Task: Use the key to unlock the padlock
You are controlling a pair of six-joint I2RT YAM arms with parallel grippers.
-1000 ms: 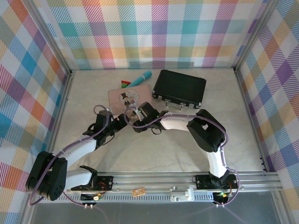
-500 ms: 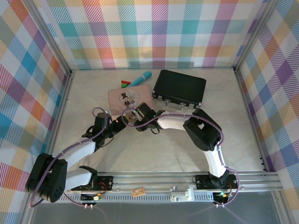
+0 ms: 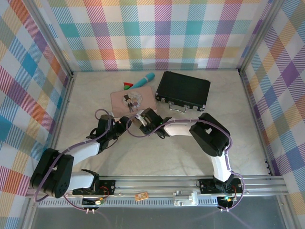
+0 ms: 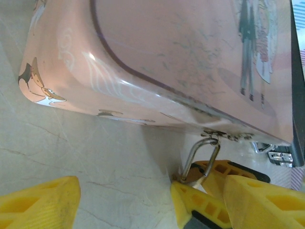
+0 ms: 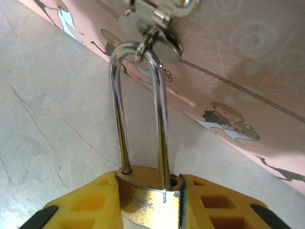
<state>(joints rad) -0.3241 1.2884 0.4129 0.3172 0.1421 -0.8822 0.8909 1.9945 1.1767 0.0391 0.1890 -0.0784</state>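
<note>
Brass-gold padlock (image 5: 150,200), silver shackle hooked through the pink tin's (image 5: 248,71) hasp mid-counter, sits clenched in our right fingers (image 5: 81,202); our left fingers (image 4: 38,200) gape, released. Next, we judge, the key must meet its keyhole.

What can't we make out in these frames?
- Keyhole end of the padlock: right wrist view, cut off by the bottom edge, flanked by the right claw.
- Padlock body: left wrist view, behind that claw's yellow fingers; the shackle is clear.
- Padlock, top view: too small, under the right arm.
- Whether the key is inserted: cannot tell.
</note>
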